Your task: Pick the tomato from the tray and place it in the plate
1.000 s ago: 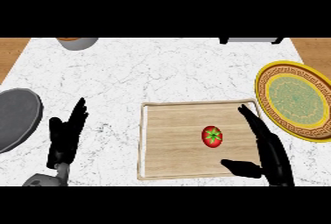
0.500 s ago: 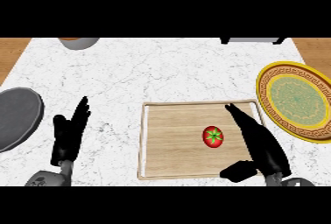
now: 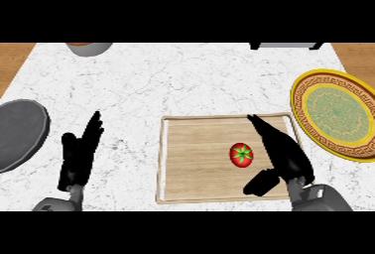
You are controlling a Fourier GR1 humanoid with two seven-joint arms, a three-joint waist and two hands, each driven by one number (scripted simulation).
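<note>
While the tomato lies on the wooden tray, just left of the right hand, nothing has hold of it. That hand's fingers are straight and held together over the tray, thumb out below the fruit, and it carries nothing. To do the grasp well, the hand should, in the inspector's judgement, settle lower and close fingers and thumb from opposite sides, centred on the fruit so it does not roll. The tomato is round with no clear long axis; its green stem star faces up toward the camera. The plate sits beyond the hand's right side. The left hand rests open on the counter, well left.
</note>
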